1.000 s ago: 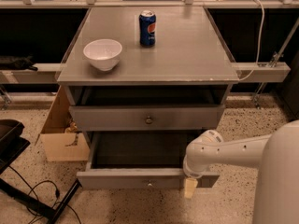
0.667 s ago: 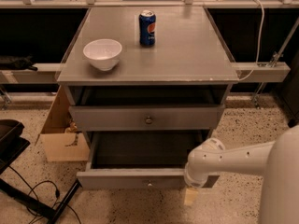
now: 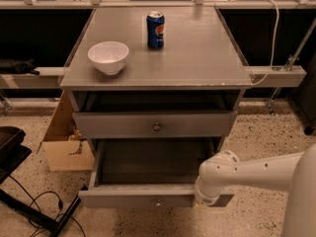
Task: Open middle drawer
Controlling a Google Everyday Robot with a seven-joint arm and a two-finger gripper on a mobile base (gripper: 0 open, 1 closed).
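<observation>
My gripper [image 3: 201, 200] sits low against the right end of the middle drawer [image 3: 133, 198]; whether it grips anything, I cannot tell. The drawer's long front runs leftward from the gripper, knob [image 3: 158, 202] at centre. I judge it already well out of the cabinet [image 3: 197, 58].

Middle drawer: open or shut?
Open: the middle drawer is pulled well out, its dark inside showing. The gripper is at its front's right end.

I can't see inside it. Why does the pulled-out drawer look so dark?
Camera view: light likely comes from above, so the cabinet top shades the middle drawer inside; the pincer, at that drawer's front right end under the white arm, looks dim and mostly hidden.
</observation>
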